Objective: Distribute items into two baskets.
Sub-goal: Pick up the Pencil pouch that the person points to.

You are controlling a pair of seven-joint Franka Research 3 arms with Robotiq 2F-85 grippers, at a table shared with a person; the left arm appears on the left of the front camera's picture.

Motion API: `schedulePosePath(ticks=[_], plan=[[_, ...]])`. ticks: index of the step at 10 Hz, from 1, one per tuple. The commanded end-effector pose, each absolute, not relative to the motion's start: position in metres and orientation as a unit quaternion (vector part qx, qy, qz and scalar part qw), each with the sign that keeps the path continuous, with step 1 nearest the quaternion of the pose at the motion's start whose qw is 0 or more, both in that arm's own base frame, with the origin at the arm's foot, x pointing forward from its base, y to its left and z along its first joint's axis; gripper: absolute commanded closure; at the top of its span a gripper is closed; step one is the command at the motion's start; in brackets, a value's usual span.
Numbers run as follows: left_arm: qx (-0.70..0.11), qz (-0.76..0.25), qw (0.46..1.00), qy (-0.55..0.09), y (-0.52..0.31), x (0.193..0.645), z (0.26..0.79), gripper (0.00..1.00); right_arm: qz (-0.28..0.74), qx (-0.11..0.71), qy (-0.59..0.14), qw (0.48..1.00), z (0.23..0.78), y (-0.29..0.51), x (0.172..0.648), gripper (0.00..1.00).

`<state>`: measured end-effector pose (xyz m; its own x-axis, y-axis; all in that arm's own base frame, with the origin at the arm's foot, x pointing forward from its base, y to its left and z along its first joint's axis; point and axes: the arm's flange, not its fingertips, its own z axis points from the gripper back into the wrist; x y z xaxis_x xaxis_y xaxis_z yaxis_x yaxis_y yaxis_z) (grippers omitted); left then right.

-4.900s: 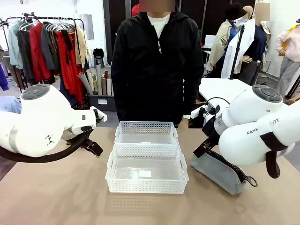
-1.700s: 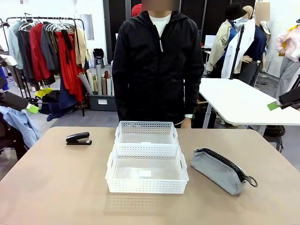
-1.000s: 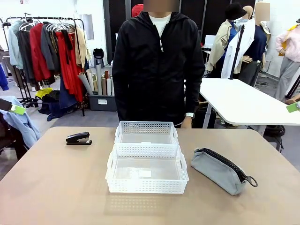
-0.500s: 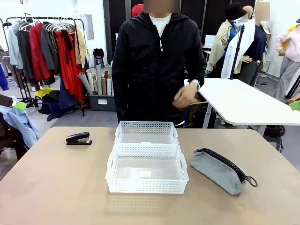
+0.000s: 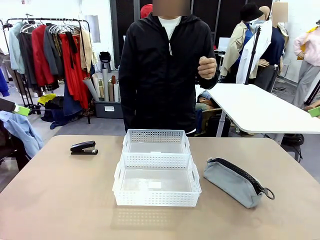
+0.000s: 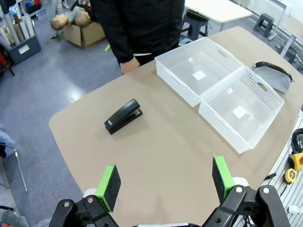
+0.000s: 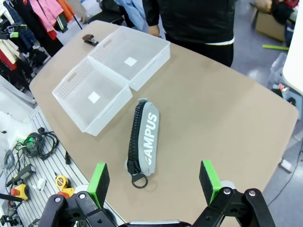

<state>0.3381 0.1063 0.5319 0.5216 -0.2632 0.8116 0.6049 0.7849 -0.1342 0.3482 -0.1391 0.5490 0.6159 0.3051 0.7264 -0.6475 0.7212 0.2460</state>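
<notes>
Tan desk (image 5: 60, 200) carries two white baskets: one basket (image 5: 156, 198) touching the other (image 5: 156, 136) behind it. One grey pouch (image 5: 232, 181) lies right of them, below the right tool (image 7: 153, 165). One black stapler (image 5: 83, 147) lies left, ahead of the left tool (image 6: 164, 165). Both tools hang well above, wide open, empty.

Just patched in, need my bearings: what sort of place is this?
Likely a lab or workshop, not a home: a clothes rack behind the person, a white table beyond, cables and a tape measure nearby.
</notes>
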Motion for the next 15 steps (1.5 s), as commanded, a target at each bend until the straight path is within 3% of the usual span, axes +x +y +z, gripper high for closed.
schedulePosePath(ticks=[1, 12, 15], plan=[[-0.207, -0.257, 0.846, -0.418, 0.107, 0.338, 0.531, 0.00, 0.280, 0.257, -0.346, 0.858, 0.549, -0.139, 0.349, 0.00], [-0.207, -0.257, 0.846, -0.418, 0.107, 0.338, 0.531, 0.00, 0.280, 0.257, -0.346, 0.858, 0.549, -0.139, 0.349, 0.00], [-0.207, -0.257, 0.846, -0.418, 0.107, 0.338, 0.531, 0.00, 0.314, 0.241, -0.280, 0.875, 0.549, -0.123, 0.384, 0.00]])
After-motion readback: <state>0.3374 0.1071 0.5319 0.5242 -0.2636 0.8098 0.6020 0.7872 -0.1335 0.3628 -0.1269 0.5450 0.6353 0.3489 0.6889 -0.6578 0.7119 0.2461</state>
